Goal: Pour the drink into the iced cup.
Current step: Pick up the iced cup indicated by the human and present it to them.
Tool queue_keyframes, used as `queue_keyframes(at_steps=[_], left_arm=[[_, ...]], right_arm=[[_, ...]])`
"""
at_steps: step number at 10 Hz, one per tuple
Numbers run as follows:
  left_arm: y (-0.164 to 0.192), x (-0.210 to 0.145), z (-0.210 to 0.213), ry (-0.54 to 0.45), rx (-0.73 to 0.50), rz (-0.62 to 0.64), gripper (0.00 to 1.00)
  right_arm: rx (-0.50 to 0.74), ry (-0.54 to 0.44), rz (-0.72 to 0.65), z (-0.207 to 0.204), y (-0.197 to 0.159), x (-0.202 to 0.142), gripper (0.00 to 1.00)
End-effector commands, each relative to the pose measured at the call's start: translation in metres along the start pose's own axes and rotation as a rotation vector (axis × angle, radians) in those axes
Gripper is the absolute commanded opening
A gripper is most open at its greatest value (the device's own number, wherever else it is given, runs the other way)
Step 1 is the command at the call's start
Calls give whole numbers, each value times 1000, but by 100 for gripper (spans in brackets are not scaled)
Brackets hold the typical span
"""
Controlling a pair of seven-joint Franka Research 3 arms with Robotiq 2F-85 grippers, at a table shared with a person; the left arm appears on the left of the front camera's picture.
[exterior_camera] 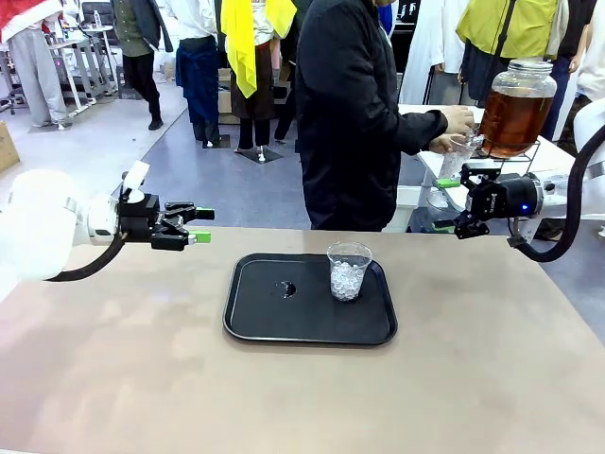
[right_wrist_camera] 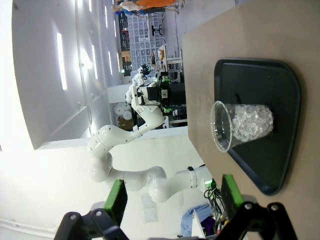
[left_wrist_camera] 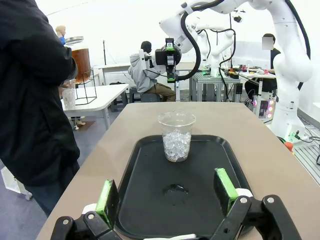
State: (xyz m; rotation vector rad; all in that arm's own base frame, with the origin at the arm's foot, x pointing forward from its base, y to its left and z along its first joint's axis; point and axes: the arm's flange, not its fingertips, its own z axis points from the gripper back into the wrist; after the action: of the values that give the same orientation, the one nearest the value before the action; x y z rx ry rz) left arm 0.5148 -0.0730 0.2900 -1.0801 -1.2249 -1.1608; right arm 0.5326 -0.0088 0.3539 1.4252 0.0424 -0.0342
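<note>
One iced cup [left_wrist_camera: 176,136] stands ahead of left gripper [left_wrist_camera: 165,182] — seemingly centred.

at the left edge of the front view, the left arm [exterior_camera: 43,227] is a rounded white shell with a thin black cable [exterior_camera: 95,265] looping beneath it. its left gripper [exterior_camera: 201,226] is black and angular, with green pads [exterior_camera: 200,237]. at the right edge, the right gripper [exterior_camera: 446,203] matches, with a small blue light [exterior_camera: 526,208] and a thick black hose [exterior_camera: 567,227]. the person [exterior_camera: 350,113] at upper centre wears a dark, long-sleeved coat.
</note>
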Motion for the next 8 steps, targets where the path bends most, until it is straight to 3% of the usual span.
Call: queue_keyframes(at_steps=[1, 8], left_arm=[[0, 2, -1, 6, 4, -3, 100], [0, 2, -1, 6, 4, -3, 100]], right_arm=[[-2, -2, 4, 0, 2, 1, 100], [-2, -2, 4, 0, 2, 1, 100]])
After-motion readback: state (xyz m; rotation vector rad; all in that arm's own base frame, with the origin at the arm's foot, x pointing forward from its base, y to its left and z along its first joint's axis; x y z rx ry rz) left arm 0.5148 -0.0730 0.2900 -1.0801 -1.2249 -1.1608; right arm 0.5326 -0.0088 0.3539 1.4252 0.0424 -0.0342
